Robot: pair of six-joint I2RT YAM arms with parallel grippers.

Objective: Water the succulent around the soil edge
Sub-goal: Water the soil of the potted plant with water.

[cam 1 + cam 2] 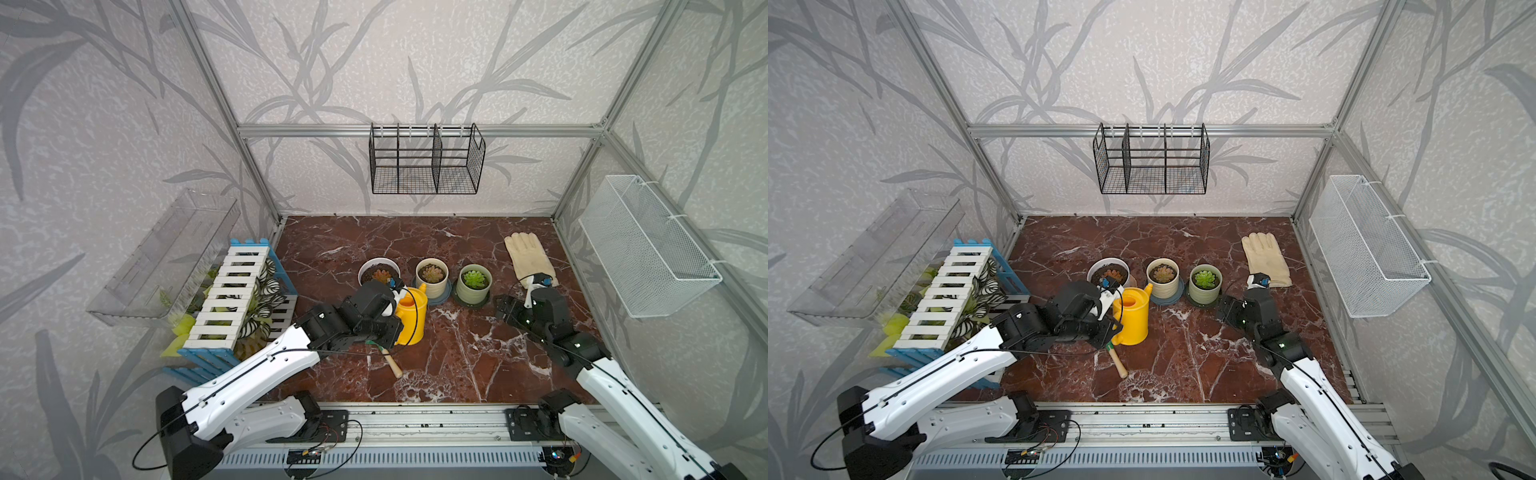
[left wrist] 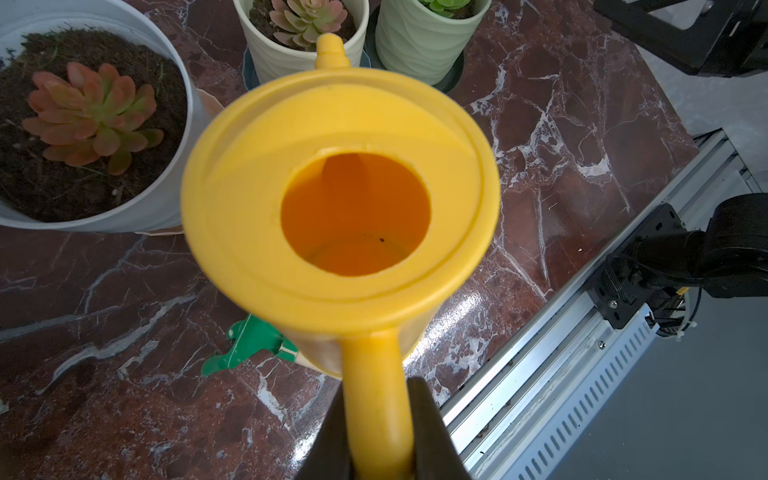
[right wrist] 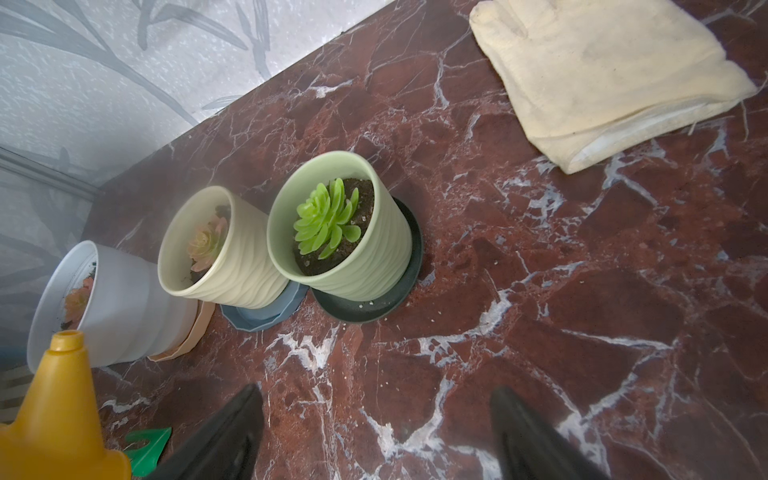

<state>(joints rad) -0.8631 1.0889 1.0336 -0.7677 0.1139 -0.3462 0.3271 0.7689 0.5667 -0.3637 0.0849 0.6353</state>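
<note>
— What do the pots hold?
— White pot [image 1: 365,266], cream pot [image 1: 433,287] and green pot [image 1: 473,296], left to right: soil and one succulent [image 2: 91,112] each.
— And the yellow watering can [image 2: 241,174]?
— Just near of the white pot. The left gripper [image 2: 378,436] clamps its handle; the right gripper [image 3: 374,424] gapes, empty.

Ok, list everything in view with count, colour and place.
watering can: 1, yellow, table's middle
reddish succulent: 1, white pot, row's left
pink succulent: 1, cream pot, row's middle
green succulent: 1, green pot, row's right
glove: 1, cream, table's right
hand rake: 1, green-headed, by the can
wire basket: 1, black, back wall
mesh basket: 1, white, right wall
clear tray: 1, transparent, left wall
slatted crate: 1, blue-white, left edge
left gripper: 1, black, shut on can's handle
right gripper: 1, black, open, by green pot
</note>
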